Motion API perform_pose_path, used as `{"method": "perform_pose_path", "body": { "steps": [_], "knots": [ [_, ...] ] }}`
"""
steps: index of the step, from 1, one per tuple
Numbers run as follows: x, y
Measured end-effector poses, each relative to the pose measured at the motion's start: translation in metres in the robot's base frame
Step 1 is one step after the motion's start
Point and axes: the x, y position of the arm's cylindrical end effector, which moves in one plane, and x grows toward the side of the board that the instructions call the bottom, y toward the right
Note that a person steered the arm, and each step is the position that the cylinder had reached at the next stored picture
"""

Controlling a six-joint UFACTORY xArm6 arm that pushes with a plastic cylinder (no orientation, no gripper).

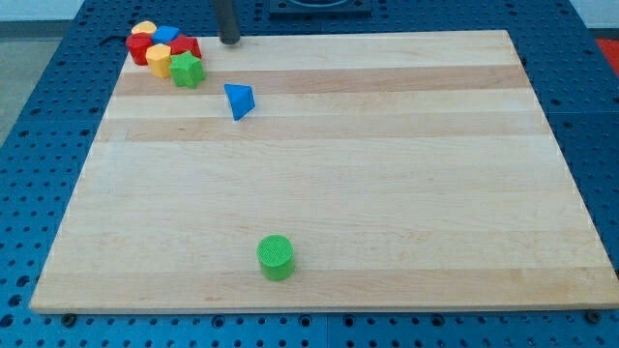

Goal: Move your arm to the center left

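Camera view: our tip point(230, 42) sits at the top edge of the wooden worktop point(387, 193), just right of a cluster of red, yellow, blue and green blocks point(166, 53). No jaws on this rod. Blue triangle block point(239, 100) lies below the tip, green cylinder point(277, 257) far below it.

Tip point(230, 41) at the desk's point(387, 193) top edge, just right of a clustered pile: yellow, red, blue blocks and green star point(187, 69). Blue triangle point(239, 100) nearby below; green cylinder point(277, 257) well apart, near bottom.

Blue triangle point(239, 100) above green cylinder point(277, 257)
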Motion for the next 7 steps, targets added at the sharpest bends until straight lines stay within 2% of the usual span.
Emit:
{"method": "perform_pose_path", "body": {
  "steps": [1, 3, 5, 7],
  "knots": [
    [0.008, -0.032],
    [0.039, -0.045],
    [0.035, 0.027],
    [0.051, 0.170]
  ]
}}
